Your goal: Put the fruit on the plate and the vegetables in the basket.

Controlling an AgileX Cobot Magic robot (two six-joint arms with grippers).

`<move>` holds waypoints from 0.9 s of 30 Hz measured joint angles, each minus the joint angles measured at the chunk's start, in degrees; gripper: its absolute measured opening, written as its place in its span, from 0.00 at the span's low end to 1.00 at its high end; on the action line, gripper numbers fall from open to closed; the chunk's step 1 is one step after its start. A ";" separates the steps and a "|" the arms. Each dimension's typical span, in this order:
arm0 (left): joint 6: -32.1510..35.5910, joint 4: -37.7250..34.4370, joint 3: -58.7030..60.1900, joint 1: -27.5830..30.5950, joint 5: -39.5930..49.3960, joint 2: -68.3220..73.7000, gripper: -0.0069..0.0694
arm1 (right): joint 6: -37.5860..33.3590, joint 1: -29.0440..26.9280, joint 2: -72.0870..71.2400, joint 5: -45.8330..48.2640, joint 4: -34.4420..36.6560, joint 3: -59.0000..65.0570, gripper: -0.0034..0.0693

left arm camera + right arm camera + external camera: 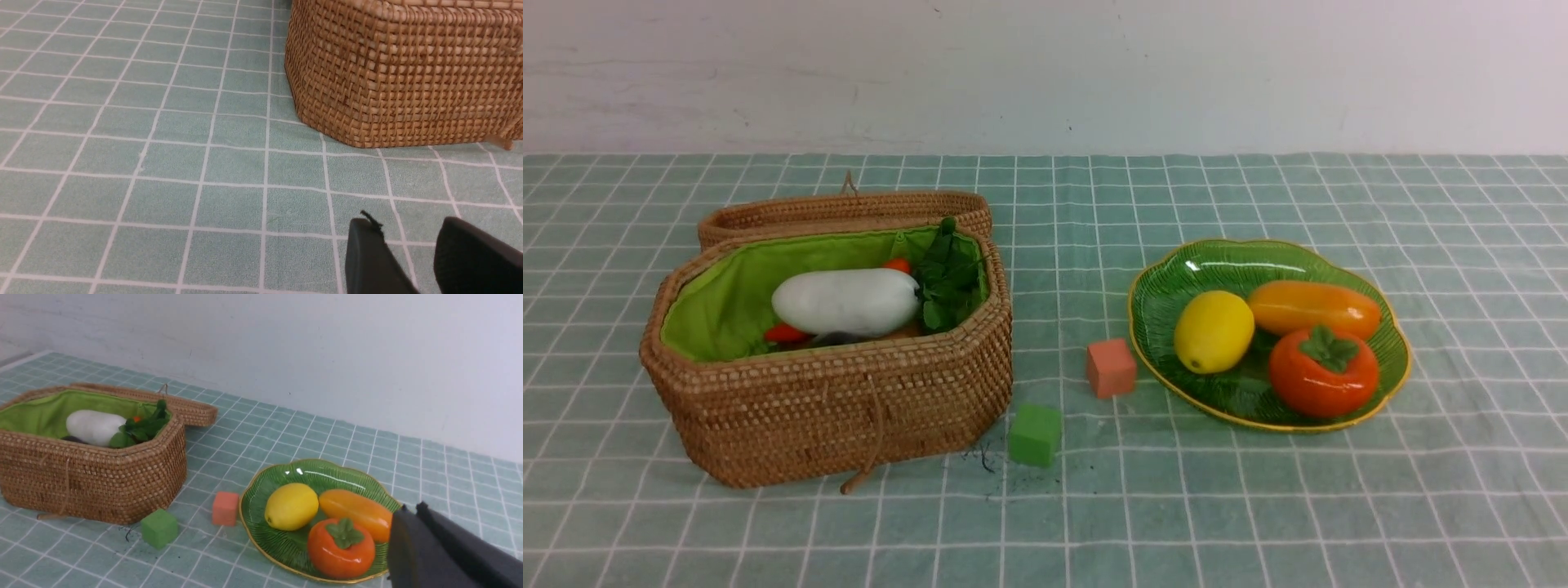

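**Both grippers empty, sorting looks done**

Two fingers of the right gripper (412,512) sit pressed together at lower right of its wrist view, holding nothing; the left gripper (408,228) shows a gap, parted over bare cloth. Lemon (1214,331), mango (1313,307) and persimmon (1323,372) lie on the plate (1160,298), centre right. Radish (845,301) and red chili (784,333) fill the basket (849,408), left; potato and eggplant are hidden. Likely nothing remains but retreat. Pink cube (1111,367) and green cube (1035,434) stand between, obstructing nothing
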 joint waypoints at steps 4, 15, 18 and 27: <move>0.00 0.00 0.00 0.00 0.00 0.00 0.40 | 1.13 0.00 -2.95 0.43 -0.08 3.06 0.03; 0.00 0.00 0.00 0.00 0.00 0.00 0.40 | 3.02 0.00 -3.42 5.62 -0.44 9.54 0.04; 0.00 0.00 0.00 0.00 0.00 0.00 0.40 | 3.02 0.00 -3.42 6.97 -0.51 9.74 0.04; 0.00 0.00 0.00 0.00 0.00 0.00 0.40 | 3.02 0.00 -5.33 5.59 -3.59 11.77 0.04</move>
